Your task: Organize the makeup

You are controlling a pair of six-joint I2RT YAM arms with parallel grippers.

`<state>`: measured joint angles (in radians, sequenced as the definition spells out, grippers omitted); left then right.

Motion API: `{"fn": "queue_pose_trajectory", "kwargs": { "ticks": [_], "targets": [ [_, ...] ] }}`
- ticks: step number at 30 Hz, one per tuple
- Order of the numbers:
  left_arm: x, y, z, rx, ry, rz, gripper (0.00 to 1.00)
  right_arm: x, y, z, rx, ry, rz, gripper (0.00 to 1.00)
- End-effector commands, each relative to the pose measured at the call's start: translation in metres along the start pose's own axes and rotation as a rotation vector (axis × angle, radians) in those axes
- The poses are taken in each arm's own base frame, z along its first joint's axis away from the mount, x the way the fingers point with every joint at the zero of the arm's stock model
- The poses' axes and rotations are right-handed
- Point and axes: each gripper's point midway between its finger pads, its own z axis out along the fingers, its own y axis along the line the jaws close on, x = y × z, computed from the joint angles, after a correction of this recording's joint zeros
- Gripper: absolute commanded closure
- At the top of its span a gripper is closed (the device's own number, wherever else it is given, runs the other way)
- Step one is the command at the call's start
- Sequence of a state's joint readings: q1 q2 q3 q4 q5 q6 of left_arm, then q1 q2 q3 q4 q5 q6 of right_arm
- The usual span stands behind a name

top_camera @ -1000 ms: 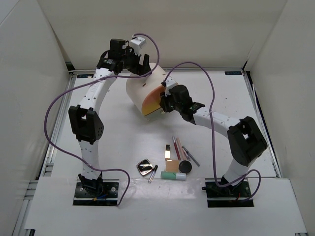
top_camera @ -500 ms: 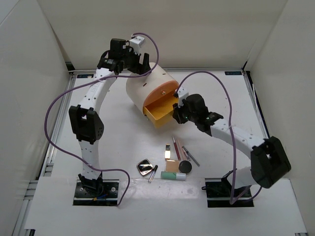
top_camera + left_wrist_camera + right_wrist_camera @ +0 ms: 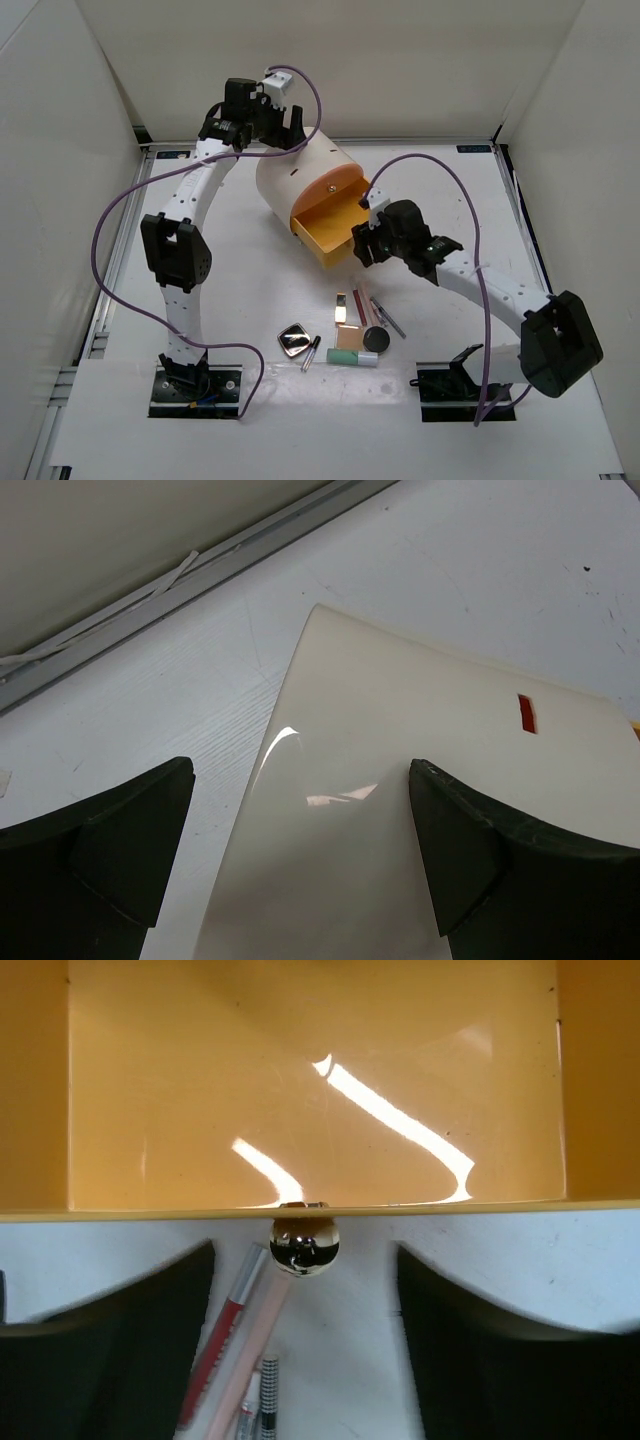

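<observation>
The makeup lies in a loose cluster near the table's front: a black square compact (image 3: 294, 340), a black round compact (image 3: 376, 339), a mint-green tube (image 3: 352, 357), a tan pad (image 3: 347, 336) and thin pencils (image 3: 365, 298). My right gripper (image 3: 362, 245) is open just in front of the pulled-out orange drawer (image 3: 330, 228). The drawer's shiny round knob (image 3: 304, 1244) sits free between the fingers (image 3: 120, 1340), and the drawer's inside (image 3: 300, 1080) holds nothing. A red pencil (image 3: 222, 1345) and a pink pencil (image 3: 252, 1355) lie below the knob. My left gripper (image 3: 275, 122) is open over the back of the cream box (image 3: 400, 780).
The large cream cylindrical box (image 3: 300, 175) stands at mid-table toward the back. White walls enclose the table on three sides, with a metal rail (image 3: 200, 575) along the back edge. Purple cables loop from both arms.
My right gripper drew the orange drawer out toward the front right, then opened off the knob. The left arm stayed still.
</observation>
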<state>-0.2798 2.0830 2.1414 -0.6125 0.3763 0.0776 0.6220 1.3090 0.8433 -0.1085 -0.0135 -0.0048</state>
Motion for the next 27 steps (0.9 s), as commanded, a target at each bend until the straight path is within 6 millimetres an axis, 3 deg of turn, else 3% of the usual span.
{"fn": "queue_pose_trajectory", "kwargs": {
  "ticks": [1,2,5,8,10,11,12,13,14,16,17,19,20,21,22,23,24,25,26,27],
  "targets": [
    [0.033,0.007,-0.012,-0.078,0.134,-0.026,0.02,-0.016,0.000,-0.002,0.002,-0.016,-0.005,0.18],
    [0.028,0.008,-0.015,-0.090,0.125,-0.026,0.02,-0.019,-0.001,-0.004,0.002,-0.018,-0.003,0.01],
    [0.004,0.016,-0.037,-0.171,0.077,-0.015,0.02,-0.017,-0.001,-0.015,0.008,-0.010,0.001,0.01],
    [-0.017,0.037,-0.074,-0.338,0.047,-0.044,0.02,-0.011,0.004,-0.035,0.011,0.005,0.058,0.01],
    [-0.021,0.039,-0.097,-0.375,0.043,-0.084,0.02,-0.002,-0.005,-0.047,0.083,0.012,0.122,0.01],
    [-0.006,0.045,-0.108,-0.430,0.079,-0.144,0.02,0.002,-0.007,-0.053,0.107,0.016,0.150,0.01],
    [-0.011,0.040,-0.132,-0.466,0.054,-0.178,0.02,0.006,-0.015,-0.069,0.176,0.010,0.214,0.01],
    [0.020,0.044,-0.139,-0.549,0.112,-0.288,0.02,0.014,-0.020,-0.075,0.212,0.019,0.252,0.01],
    [0.021,0.033,-0.164,-0.573,0.081,-0.343,0.02,0.019,-0.024,-0.081,0.249,0.023,0.274,0.01],
    [0.056,0.016,-0.174,-0.613,0.096,-0.511,0.02,0.033,-0.043,-0.099,0.391,0.028,0.376,0.01],
    [0.094,-0.003,-0.183,-0.619,0.152,-0.530,0.02,0.037,-0.049,-0.104,0.445,0.029,0.415,0.01],
    [0.135,-0.021,-0.191,-0.628,0.209,-0.623,0.02,0.052,-0.068,-0.120,0.611,0.036,0.505,0.01],
    [0.175,-0.044,-0.199,-0.607,0.279,-0.693,0.02,0.057,-0.075,-0.124,0.653,0.043,0.521,0.01],
    [0.197,-0.054,-0.204,-0.614,0.313,-0.736,0.02,0.060,-0.085,-0.130,0.725,0.037,0.526,0.01],
    [0.205,-0.069,-0.215,-0.591,0.282,-0.802,0.02,0.066,-0.088,-0.131,0.757,0.053,0.533,0.01],
    [0.220,-0.082,-0.214,-0.555,0.303,-0.834,0.02,0.067,-0.093,-0.133,0.782,0.055,0.540,0.01],
    [0.252,-0.106,-0.212,-0.513,0.376,-0.844,0.02,0.065,-0.095,-0.132,0.790,0.046,0.550,0.01],
    [0.257,-0.119,-0.215,-0.485,0.369,-0.853,0.02,0.067,-0.096,-0.129,0.795,0.058,0.556,0.01],
    [0.279,-0.136,-0.217,-0.497,0.422,-0.860,0.02,0.067,-0.096,-0.127,0.784,0.065,0.559,0.01],
    [0.286,-0.144,-0.216,-0.496,0.436,-0.857,0.02,0.069,-0.097,-0.125,0.784,0.070,0.561,0.01]
  ]
}}
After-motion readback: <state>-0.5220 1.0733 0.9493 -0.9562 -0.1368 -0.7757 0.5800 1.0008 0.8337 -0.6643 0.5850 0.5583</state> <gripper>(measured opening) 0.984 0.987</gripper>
